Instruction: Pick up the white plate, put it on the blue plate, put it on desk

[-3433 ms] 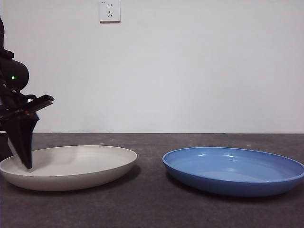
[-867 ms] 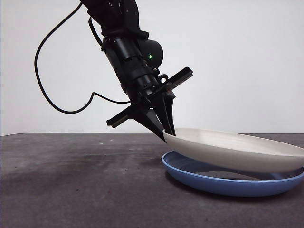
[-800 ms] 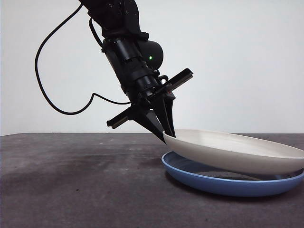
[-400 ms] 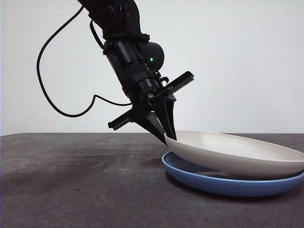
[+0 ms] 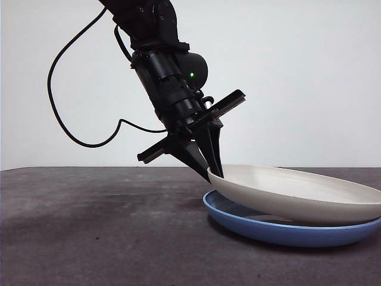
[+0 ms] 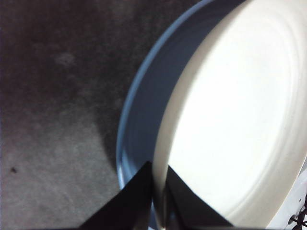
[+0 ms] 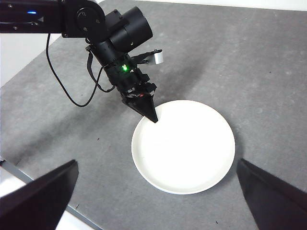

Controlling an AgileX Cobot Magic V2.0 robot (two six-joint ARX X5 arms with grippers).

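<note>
The white plate (image 5: 297, 193) lies tilted in the blue plate (image 5: 268, 229), its far right side resting low and its left rim raised. My left gripper (image 5: 211, 173) is shut on that left rim, reaching down from the upper left. In the left wrist view the two jaws pinch the white plate (image 6: 230, 120) edge, with the blue plate (image 6: 144, 110) showing as a crescent beside it. From high above, my right gripper (image 7: 157, 162) hangs open over the white plate (image 7: 184, 146), which hides the blue one there. Both plates are on the desk (image 5: 89, 226).
A black cable (image 5: 65, 119) loops from the left arm over the left half of the desk. The desk's edge (image 7: 38, 187) runs along the lower left of the right wrist view. A pale wall stands behind.
The white plate was carried from the desk's left side onto the blue plate. Over the last second its held rim sank a little and shifted slightly right.
</note>
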